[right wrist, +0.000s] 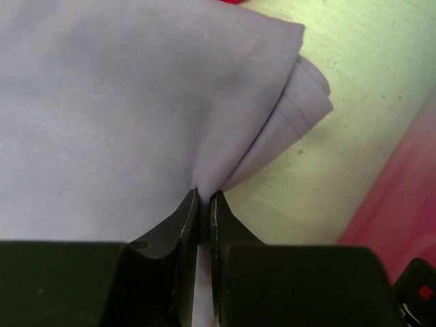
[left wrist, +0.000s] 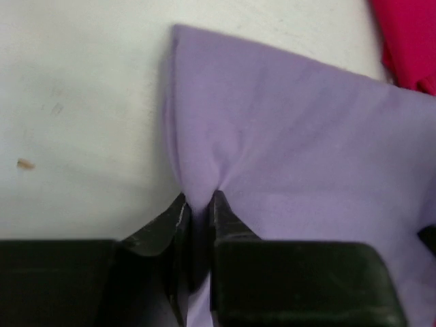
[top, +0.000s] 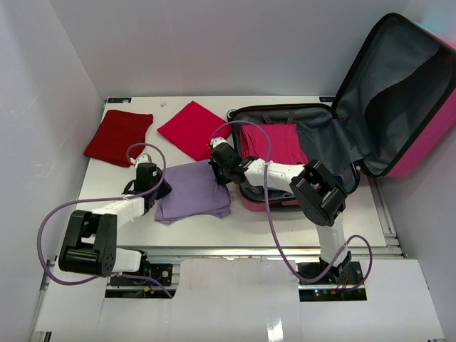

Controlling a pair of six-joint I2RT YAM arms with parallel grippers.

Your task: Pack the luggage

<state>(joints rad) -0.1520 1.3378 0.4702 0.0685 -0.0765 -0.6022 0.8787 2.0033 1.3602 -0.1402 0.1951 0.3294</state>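
A folded lilac cloth (top: 192, 189) lies on the table left of the open pink luggage (top: 285, 153). My left gripper (top: 162, 191) is shut on the cloth's left edge; the left wrist view shows the lilac cloth (left wrist: 293, 136) pinched between the fingers (left wrist: 178, 214). My right gripper (top: 216, 169) is shut on the cloth's upper right corner; the right wrist view shows the folded layers of the lilac cloth (right wrist: 136, 102) bunched between its fingers (right wrist: 219, 214). A magenta cloth (top: 274, 144) lies inside the luggage base. The luggage lid (top: 399, 92) stands open at the right.
A bright red cloth (top: 191, 128) and a dark red cloth (top: 117, 137) lie folded at the back left of the table. White walls close in the left and back. The luggage's pink side (right wrist: 402, 204) shows at the right of the right wrist view.
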